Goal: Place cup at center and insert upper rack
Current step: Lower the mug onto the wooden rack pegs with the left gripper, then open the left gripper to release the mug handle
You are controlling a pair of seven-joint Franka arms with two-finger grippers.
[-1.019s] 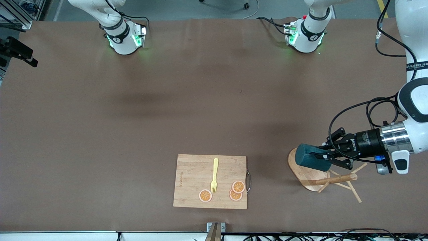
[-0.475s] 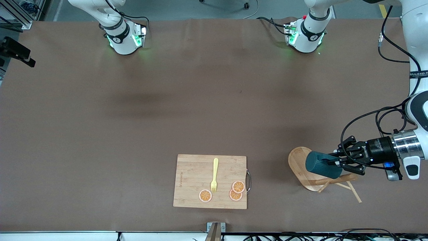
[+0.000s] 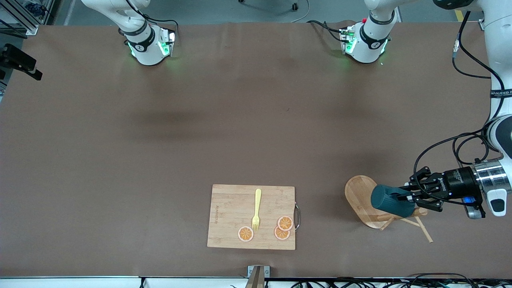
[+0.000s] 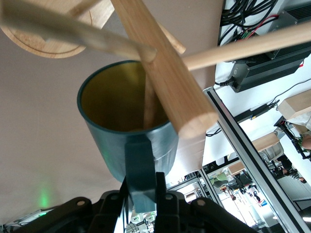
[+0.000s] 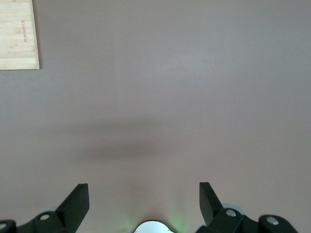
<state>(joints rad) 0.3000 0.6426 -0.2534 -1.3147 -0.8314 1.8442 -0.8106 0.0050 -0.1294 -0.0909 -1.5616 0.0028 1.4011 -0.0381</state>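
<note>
The upper rack (image 3: 362, 198) stands toward the left arm's end of the desk (image 3: 200, 140), beside the cutting board (image 3: 232, 212) (fork (image 3: 256, 209) and orange slices (image 3: 282, 228) on it).

dark teal cup (image 3: 391, 200) yellow inside, light wooden upper rack (image 3: 362, 198)

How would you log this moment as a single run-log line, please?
left end effector: shut on cup handle, by upper rack pegs | right end effector: open, waiting
</note>
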